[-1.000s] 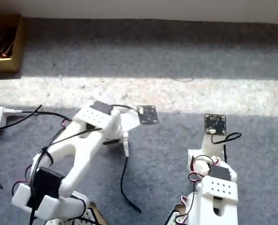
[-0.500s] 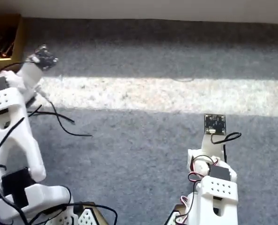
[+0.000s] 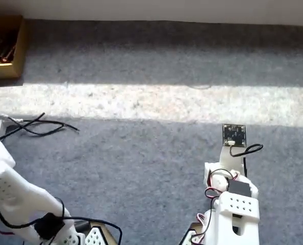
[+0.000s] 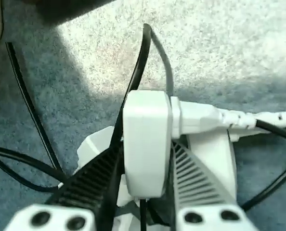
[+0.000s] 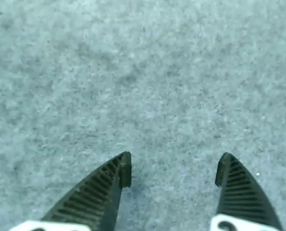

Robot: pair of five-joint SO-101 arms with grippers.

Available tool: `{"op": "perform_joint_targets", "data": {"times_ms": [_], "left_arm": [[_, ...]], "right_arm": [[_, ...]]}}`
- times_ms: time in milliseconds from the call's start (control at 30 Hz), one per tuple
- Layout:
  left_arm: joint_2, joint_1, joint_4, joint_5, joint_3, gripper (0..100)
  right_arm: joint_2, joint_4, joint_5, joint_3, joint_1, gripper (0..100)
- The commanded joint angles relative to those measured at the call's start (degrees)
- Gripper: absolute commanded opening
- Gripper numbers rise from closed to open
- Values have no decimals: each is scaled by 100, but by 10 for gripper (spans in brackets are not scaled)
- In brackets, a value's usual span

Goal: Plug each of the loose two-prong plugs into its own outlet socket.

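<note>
**One white block clamped in the left pincer; right pincer open over grey carpet**

One bench (image 3: pixel 156 168) covered in grey carpet is seen, crossed by one band of sunlight (image 3: pixel 182 102) that lies just beyond the left pincer and well beyond the right. Two arms are counted. The left arm (image 3: pixel 14 196) is bent low at the near corner, and the right arm (image 3: pixel 234 204) stands apart from it at the other side. One cardboard box (image 3: pixel 11 48) is set at the far corner, on the left arm's side and beyond the sunlit band.

The left pincer (image 4: pixel 145 159) is closed on one white block (image 4: pixel 145 125). The block is held between the two ribbed fingers (image 4: pixel 97 175), and each finger is pressed against a side of it. One white plug (image 4: pixel 193 115) is seated in the block's side, just past one fingertip. One speckled cord (image 4: pixel 258 118) is led away from the plug, outward from the pincer. A further white body (image 4: pixel 208 154) lies close against the block beside that finger; what it is cannot be told.

The right pincer (image 5: pixel 174 169) is held open, its two fingers well apart, with grey carpet between and ahead of them.

Several black cables (image 4: pixel 148 62) are seen around the left pincer. One is looped over the block's far end and others are trailed across the carpet beside it. In the high view the black cables (image 3: pixel 39 125) are spread over the carpet beyond the left arm.
</note>
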Motion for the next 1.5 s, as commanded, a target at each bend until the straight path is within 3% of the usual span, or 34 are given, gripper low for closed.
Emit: {"op": "perform_joint_targets", "data": {"times_ms": [0,133,233,367,533,733,833,1033,1233,1367,1467], "left_arm": [[655,-180,826,35,-1411,66],[910,-101,2031,79,-2360,252],[796,215,2901,730,-2862,357],[391,716,3833,1811,-3521,377],[-224,1253,4475,2514,-3873,379],[-1358,2088,5363,3349,-3767,376],[-2316,2615,5354,3895,-2958,376],[-4725,3855,5169,4413,-295,376],[-7125,4629,3323,4835,3591,379],[-8593,4725,1679,4818,6070,379],[-9455,4699,1090,4818,7301,380]], "right_arm": [[-92,-92,53,-13,-22,277],[-92,-92,26,-13,-22,277],[-92,-75,26,-22,-22,277],[-92,-57,26,-48,-22,277],[-119,356,26,-277,13,277],[-927,1851,18,-1323,13,276],[-1842,2738,35,-1648,13,275],[-4268,2835,70,-866,453,275],[-3987,2202,70,356,488,275],[-4127,1798,26,752,470,275],[-4338,1798,26,1068,470,275]]}}
